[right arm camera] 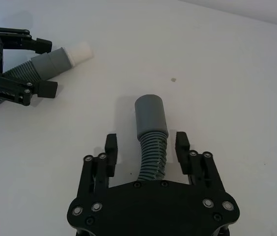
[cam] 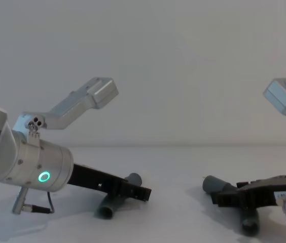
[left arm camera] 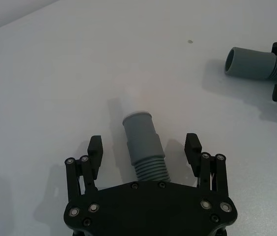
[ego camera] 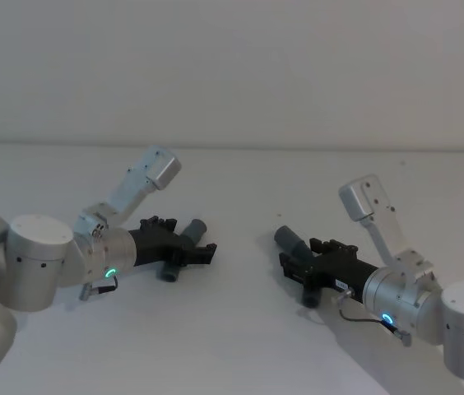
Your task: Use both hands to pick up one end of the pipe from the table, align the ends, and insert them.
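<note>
Two grey lengths lie well apart on the bench, the left pipe piece and the right pipe piece, with their ends turned roughly toward each other. My left claw is spread wide astride the left one, its fingers on either side and not touching it. My right claw straddles the right one the same way, open and not pinching.

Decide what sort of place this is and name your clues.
Probably a robot lab test bench: a plain white table, a bare wall, and the robot's open left tool and right tool straddling grey pipe pieces.
</note>
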Tool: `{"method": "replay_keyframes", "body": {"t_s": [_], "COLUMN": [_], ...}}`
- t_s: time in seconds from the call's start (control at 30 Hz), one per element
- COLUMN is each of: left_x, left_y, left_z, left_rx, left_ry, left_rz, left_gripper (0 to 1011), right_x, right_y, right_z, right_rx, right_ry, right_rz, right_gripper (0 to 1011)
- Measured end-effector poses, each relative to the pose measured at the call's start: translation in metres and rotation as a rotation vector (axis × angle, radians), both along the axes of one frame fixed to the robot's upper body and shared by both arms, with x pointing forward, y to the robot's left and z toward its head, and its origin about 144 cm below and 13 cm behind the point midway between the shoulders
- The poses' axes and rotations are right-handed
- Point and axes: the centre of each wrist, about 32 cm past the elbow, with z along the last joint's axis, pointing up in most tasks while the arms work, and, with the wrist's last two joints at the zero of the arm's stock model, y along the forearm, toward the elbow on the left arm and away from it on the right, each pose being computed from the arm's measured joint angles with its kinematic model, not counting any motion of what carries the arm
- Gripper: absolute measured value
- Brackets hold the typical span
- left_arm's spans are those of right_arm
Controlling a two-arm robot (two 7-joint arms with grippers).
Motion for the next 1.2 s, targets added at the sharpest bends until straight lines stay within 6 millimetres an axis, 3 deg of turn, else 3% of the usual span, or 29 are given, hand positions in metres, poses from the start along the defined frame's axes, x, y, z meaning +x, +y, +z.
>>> {"method": "replay_keyframes", "body": {"t_s": [0.33, 0.37, 0.57, 1.03, 1.2], "left_x": [0.0, 0.0, 0.0, 0.0, -0.0001], "left_y": [0.0, 0.0, 0.0, -0.0002, -0.0001], "left_z": [0.0, 0.0, 0.0, 0.0, 0.0], "left_rx": [0.0, 0.0, 0.0, 0.0, 0.0], "left_ry": [0.0, 0.0, 0.0, 0.0, 0.0], "left_rz": [0.0, 0.0, 0.0, 0.0, 0.0], "left_gripper": [994, 978, 843, 416, 375], "right_x": [0.0006, 0.0006, 0.0008, 0.001, 0.001], "right_y": [-0.0001, -0.0001, 0.0, 0.0, 0.0], "right_z": [0.0, 0.0, 0.0001, 0.0, 0.0], "right_rx": [0.003, 0.003, 0.004, 0.004, 0.004], "right_ry": [0.0, 0.0, -0.001, 0.0, 0.0], "right_rz": [0.0, 0.0, 0.0, 0.0, 0.0], "right_gripper": [402, 332, 197, 156, 156]}}
